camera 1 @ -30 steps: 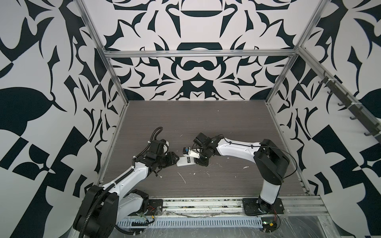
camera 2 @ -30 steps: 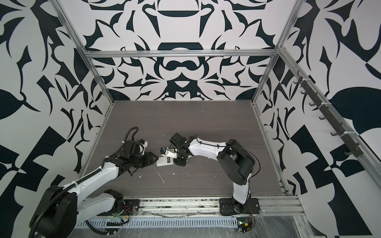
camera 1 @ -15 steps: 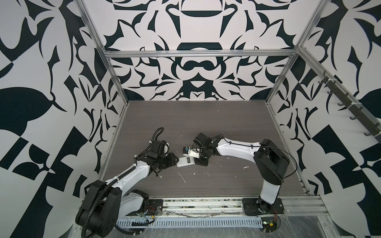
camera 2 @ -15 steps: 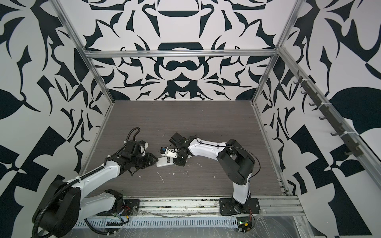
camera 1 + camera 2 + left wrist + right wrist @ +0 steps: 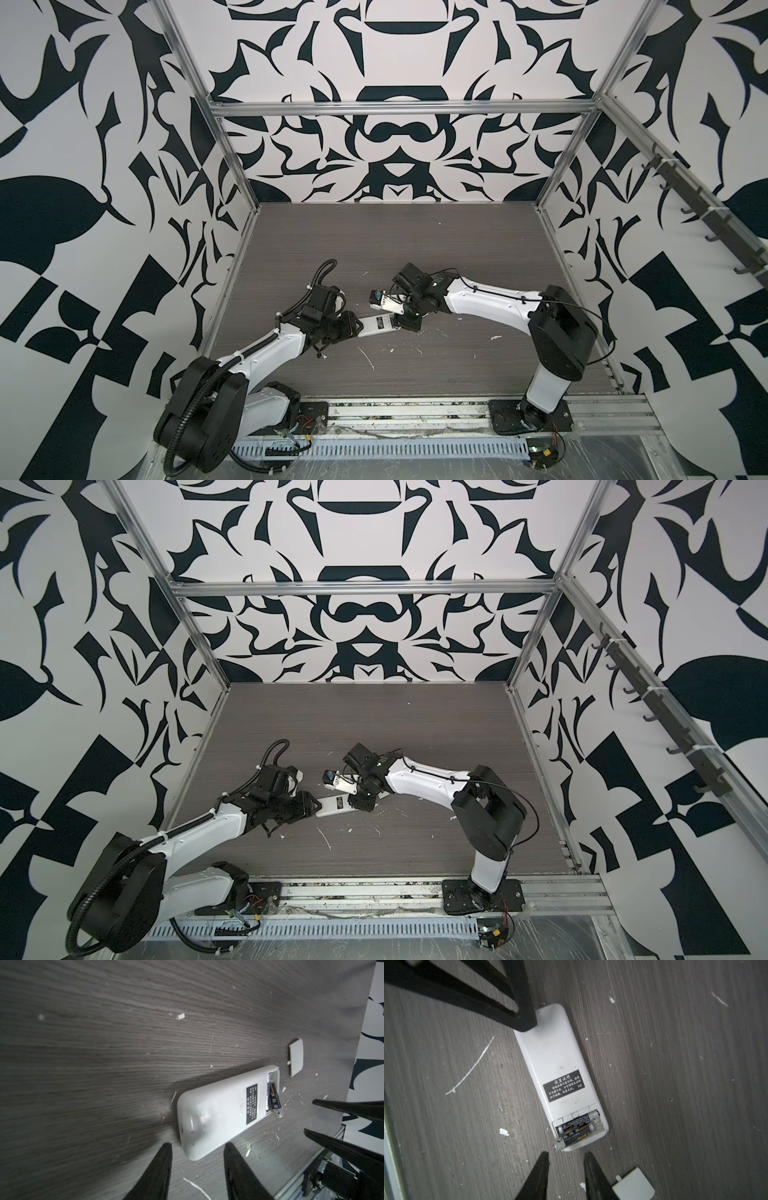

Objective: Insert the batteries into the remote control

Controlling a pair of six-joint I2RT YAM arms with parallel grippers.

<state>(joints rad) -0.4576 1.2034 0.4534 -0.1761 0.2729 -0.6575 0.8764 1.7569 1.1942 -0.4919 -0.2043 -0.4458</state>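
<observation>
Almost nothing has shifted in the past second: both claws sit at opposite ends of the remote control (image 5: 380, 323) as they did. It lies face down on the counter (image 5: 675, 1064) with its compartment open and both batteries (image 5: 578, 1121) inside. One lies flat against the inner wall. The outer battery (image 5: 574, 1135) is skewed, with its tip poking out past the side rim. The loose cover plate (image 5: 633, 1186) lies near that end, apart from the remote.

Expect the batteries to be light, hard, smooth and quick to roll, so a pinch on the round body may squirt one out. I would press down on the raised tip, or nip it across its width close to the protruding end. The remote is light, stiff plastic and will likely slide on the counter, so brace it at the end away from the compartment.

Your right claw (image 5: 566, 1154) is empty, with its jaws a narrow gap apart. It hangs just short of the compartment end, close to the protruding tip. Your left claw (image 5: 198, 1145) is parted a little wider, and a corner of the remote's rounded end lies between its tips. Whether it presses there I cannot tell. Both arms reach in low with forearms sloping down, so the claws face each other along the remote.
</observation>
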